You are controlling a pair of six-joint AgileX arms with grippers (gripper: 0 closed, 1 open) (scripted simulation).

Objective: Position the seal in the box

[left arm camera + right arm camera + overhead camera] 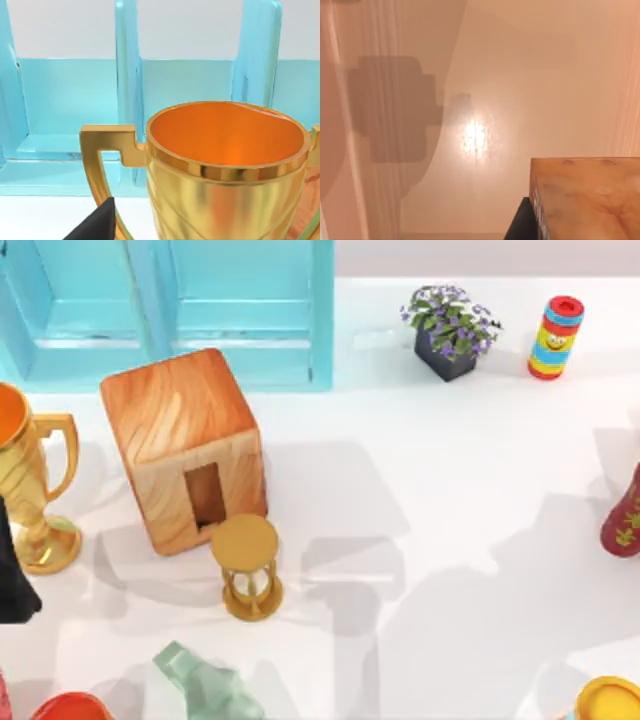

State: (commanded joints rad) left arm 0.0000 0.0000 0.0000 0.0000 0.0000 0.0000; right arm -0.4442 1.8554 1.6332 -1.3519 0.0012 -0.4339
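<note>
The small mottled reddish-brown stone-like seal (585, 197) looks rigid, smooth and probably light, so flat opposite sides suit gripping. It sits against a dark fingertip (522, 222) in the right wrist view, but whether the right gripper is clamped on it cannot be told. The large orange-brown wood-grain box (185, 445) shows its narrow dark opening (204, 495).

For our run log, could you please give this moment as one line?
right claw: holds mottled reddish-brown stone-like seal aloft | orange-brown wooden cube box: seal not inside | left claw: idle beside gold trophy

White glossy tabletop (450, 500) with soft grey shadows, turquoise panelled doors (200, 300) along its far-left edge
</note>
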